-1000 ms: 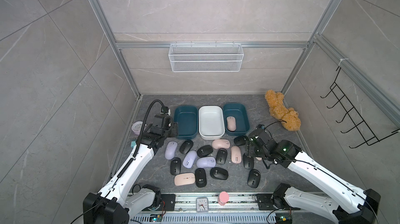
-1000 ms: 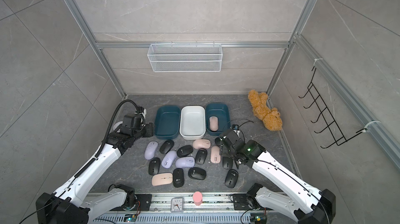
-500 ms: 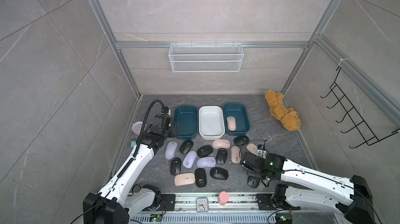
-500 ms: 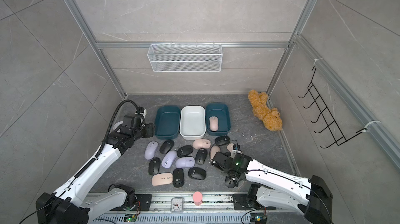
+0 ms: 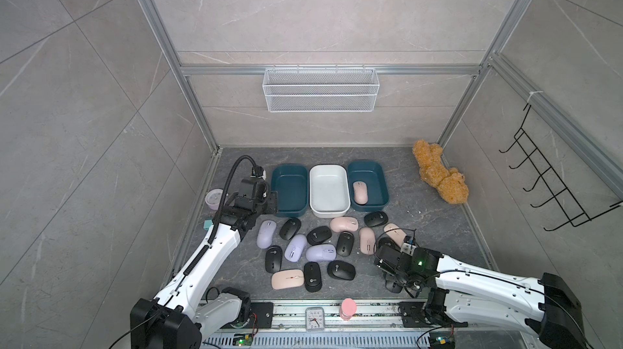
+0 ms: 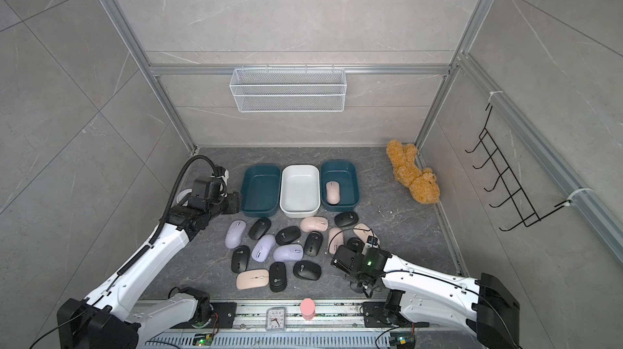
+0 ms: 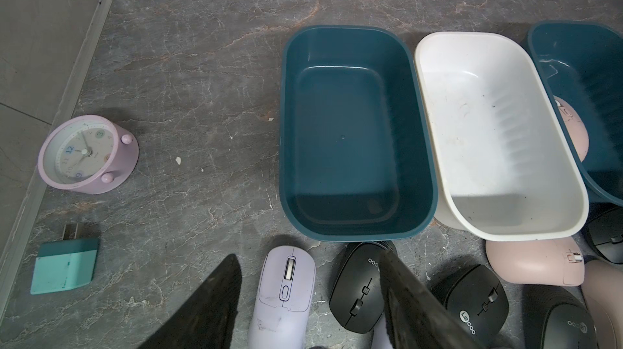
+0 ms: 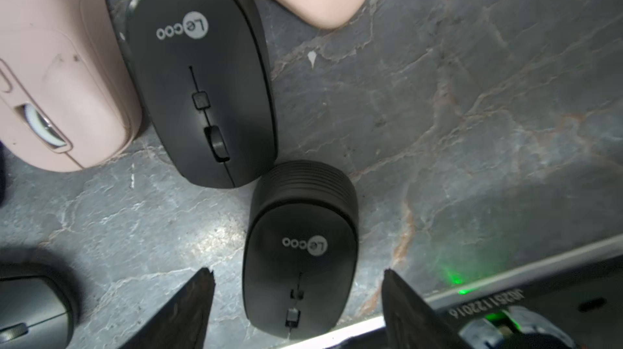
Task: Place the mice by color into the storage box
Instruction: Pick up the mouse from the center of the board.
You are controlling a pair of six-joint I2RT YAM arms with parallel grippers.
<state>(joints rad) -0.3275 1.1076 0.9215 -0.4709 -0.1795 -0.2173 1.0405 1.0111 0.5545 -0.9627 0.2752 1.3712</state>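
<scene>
1. Right wrist view: the right gripper hangs with fingers spread either side of a black mouse, touching neither flank.
2. Opposite, the left gripper, fingers apart and empty, hovers over a lilac mouse beside the near teal box.
3. One pink mouse lies in the far teal box; the other mice crowd the floor.

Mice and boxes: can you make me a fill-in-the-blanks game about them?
1. The mouse in the teal box is ___.
2. The middle box has the colour ___.
3. The front mouse under the open right tool is ___.
Missing words: pink, white, black.
</scene>
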